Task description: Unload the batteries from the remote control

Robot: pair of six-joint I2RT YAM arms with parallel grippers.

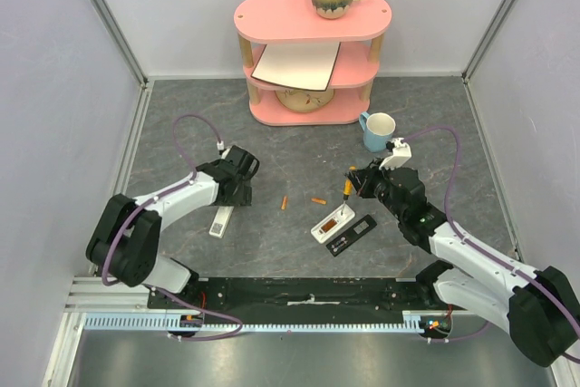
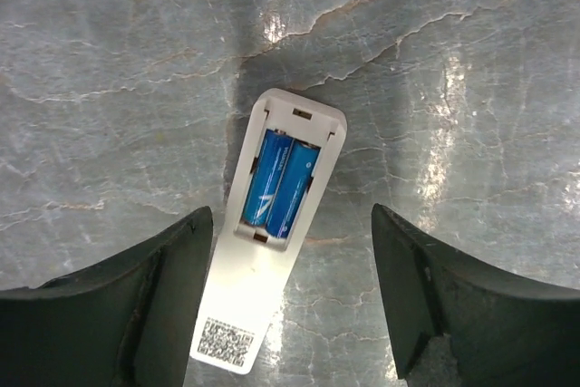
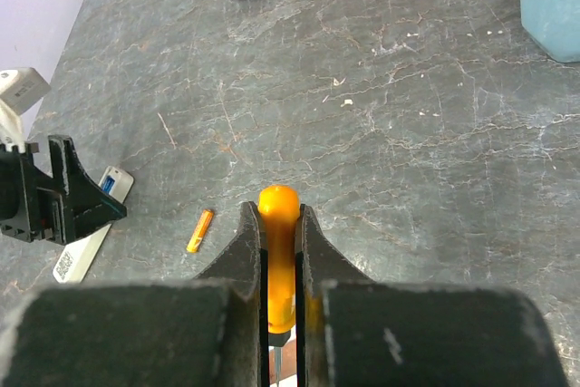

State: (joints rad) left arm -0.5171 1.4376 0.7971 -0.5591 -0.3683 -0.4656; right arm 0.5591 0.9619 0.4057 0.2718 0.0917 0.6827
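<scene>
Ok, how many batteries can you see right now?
4. Two blue batteries sit side by side in the open white remote at left. One orange battery lies loose mid-table, and a second orange battery lies right of it. The other remote is too small to check for more.

A QR code sticker (image 2: 223, 342) shows, on the white remote (image 2: 252, 283).

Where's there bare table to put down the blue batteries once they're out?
Bare table runs left of the shelf, beyond the left hand. Another patch lies between shelf and the loose batteries. Crowded: around the right hand holding the screwdriver, the open remote, cover and blue mug.
</scene>
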